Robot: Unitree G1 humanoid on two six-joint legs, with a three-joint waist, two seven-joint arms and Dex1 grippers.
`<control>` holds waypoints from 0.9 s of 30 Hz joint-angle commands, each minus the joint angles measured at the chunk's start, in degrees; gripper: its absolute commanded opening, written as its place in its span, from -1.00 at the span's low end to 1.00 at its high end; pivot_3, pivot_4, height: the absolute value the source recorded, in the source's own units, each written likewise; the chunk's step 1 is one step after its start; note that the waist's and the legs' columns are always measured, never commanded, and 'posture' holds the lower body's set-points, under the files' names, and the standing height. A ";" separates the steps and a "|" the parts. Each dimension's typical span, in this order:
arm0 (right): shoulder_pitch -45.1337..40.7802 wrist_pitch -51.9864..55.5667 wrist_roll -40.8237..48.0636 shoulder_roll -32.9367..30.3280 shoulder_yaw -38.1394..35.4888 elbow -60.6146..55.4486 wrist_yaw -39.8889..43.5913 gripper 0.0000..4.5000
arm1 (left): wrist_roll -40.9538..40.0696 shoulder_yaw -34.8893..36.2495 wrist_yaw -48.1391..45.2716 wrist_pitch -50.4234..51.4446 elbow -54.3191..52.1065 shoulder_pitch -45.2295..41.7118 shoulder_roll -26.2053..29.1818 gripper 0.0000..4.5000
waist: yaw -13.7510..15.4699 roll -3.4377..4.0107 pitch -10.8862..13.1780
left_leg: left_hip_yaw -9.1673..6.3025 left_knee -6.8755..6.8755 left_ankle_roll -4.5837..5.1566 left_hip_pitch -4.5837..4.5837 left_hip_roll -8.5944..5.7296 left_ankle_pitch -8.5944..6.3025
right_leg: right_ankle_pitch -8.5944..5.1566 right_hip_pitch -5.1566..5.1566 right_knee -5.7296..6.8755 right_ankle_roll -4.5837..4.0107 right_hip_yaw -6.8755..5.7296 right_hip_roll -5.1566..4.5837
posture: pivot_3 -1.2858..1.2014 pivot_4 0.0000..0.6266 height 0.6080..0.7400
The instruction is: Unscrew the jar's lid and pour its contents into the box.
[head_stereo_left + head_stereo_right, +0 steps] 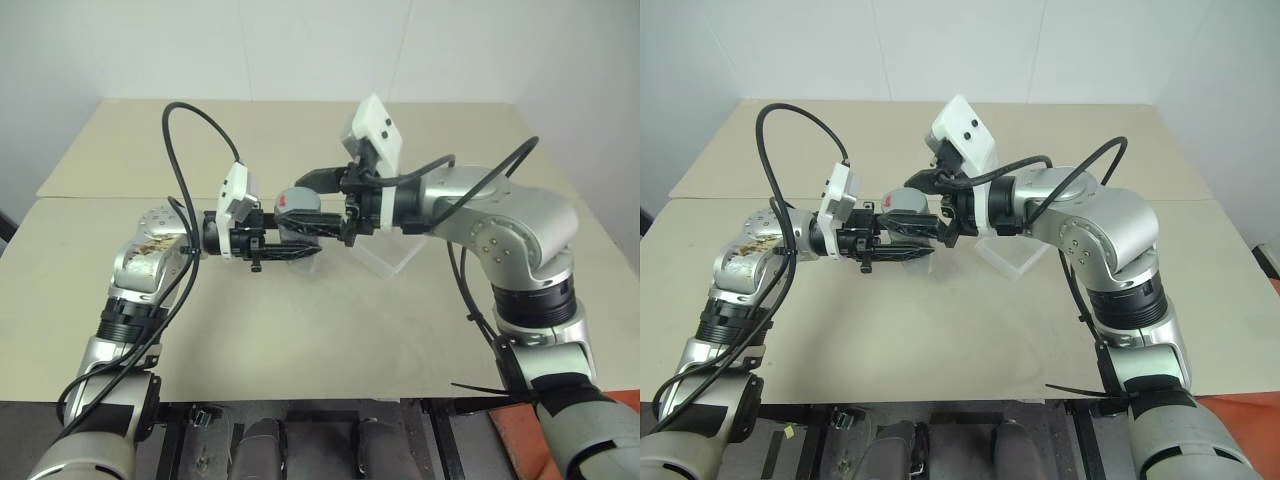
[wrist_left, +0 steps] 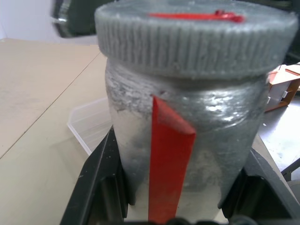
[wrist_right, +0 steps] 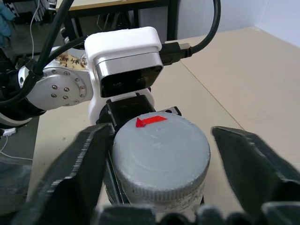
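— Tabletop (image 1: pixel 300 340) nearest us looks bare and beige, doesn't it? What's the left gripper (image 1: pixel 902 240) doing over it?

— Reaching in from the left of the frame, lying level, clamped on the jar (image 2: pixel 187 154). Both black fingers (image 2: pixel 98 187) press its silvery sides, low down on the body.

— So where's the jar exactly?

— Centre of the head-camera frame, held up off the table, upright. You can see the red stripe (image 2: pixel 166 164) running down its side between the two fingers.

— And the lid (image 2: pixel 197 42)?

— On the jar, ribbed edge and all, with a small red arrow mark (image 3: pixel 151 121) on top.

— The right gripper (image 3: pixel 161 140) is right on it, then?

— Around it, coming in from the right and meeting the left one mid-frame. Its fingers stand spread either side of the lid. One pad looks to be against the rim, the other shows a thin gap, so I'd call the pincer parted, not gripping.

— Can you see what's inside the jar?

— No, the walls hide it.

— And the box (image 1: pixel 390 255)?

— Just past the jar, right of centre, flat on the table under the right wrist. Clear plastic, partly hidden by that arm; only its near corner and wall show plainly.

— Behind that?

— A seam (image 1: pixel 100 197) across the table, then the far board and a pale wall (image 1: pixel 300 50).
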 commanded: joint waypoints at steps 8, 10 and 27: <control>2.17 -8.94 0.56 1.22 -2.70 0.73 7.09 0.23 | -1.25 0.28 -3.70 -0.89 -2.86 -0.67 0.54 -0.11 | 0.00 0.00 0.00 | 0.01 0.00 0.00 0.00 0.00 0.00 | 0.00 0.01 0.00 0.00 -0.01 0.00 | 0.03 -0.52 1.00; 2.65 -12.20 0.91 0.34 -1.78 2.34 13.80 0.23 | -1.86 -0.18 -5.88 -0.32 -3.04 -0.69 0.82 -0.11 | 0.00 0.00 0.00 | 0.02 0.00 0.00 0.00 0.00 0.00 | 0.00 0.01 -0.01 0.00 -0.01 0.00 | 0.03 -0.52 1.00; -0.06 -32.29 -3.64 1.45 4.68 17.14 50.96 0.23 | -7.33 -4.11 -17.17 2.64 -9.13 -1.47 3.23 -0.11 | -0.05 0.01 0.00 | -0.04 0.08 -0.02 0.09 0.03 0.01 | 0.00 0.03 0.40 0.00 0.00 0.06 | 0.03 -0.52 1.00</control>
